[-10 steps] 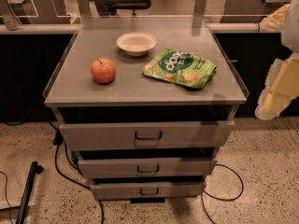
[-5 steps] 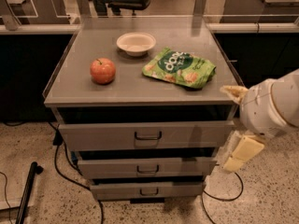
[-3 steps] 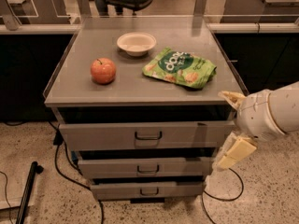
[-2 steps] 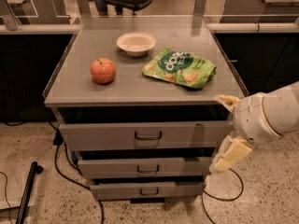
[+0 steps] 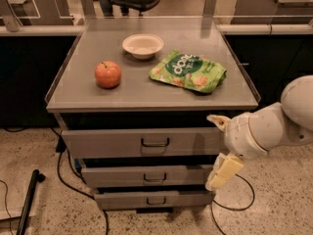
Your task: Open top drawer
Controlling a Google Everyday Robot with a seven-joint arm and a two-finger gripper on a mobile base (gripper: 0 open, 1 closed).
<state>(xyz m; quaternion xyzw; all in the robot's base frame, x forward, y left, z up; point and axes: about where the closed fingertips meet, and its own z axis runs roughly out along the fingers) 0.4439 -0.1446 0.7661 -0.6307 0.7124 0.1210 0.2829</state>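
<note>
Tabletop (image 5: 88, 93) grey, speckled floor (image 5: 276, 214) below; apple (image 5: 107, 75), bowl (image 5: 143, 45), green snack bag (image 5: 188, 71) on it. Gripper (image 5: 211, 151) spread apart below front-right corner, at top drawer (image 5: 112, 143) right end.

The top drawer (image 5: 107, 143) is matt grey metal with a dark handle (image 5: 155, 142). The cabinet top (image 5: 146, 89) looks smooth and faintly sheened. The snack bag (image 5: 188, 71) is glossy. The gripper (image 5: 215, 150), smooth cream plastic, hangs at the drawers' right end, fingers spread.

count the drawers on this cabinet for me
3, stacked under the tabletop: the top drawer, the middle drawer beneath it, the bottom drawer lowest. The gripper, fingers open, sits by the right ends of the upper two, covering them partly; no more drawers show.
</note>
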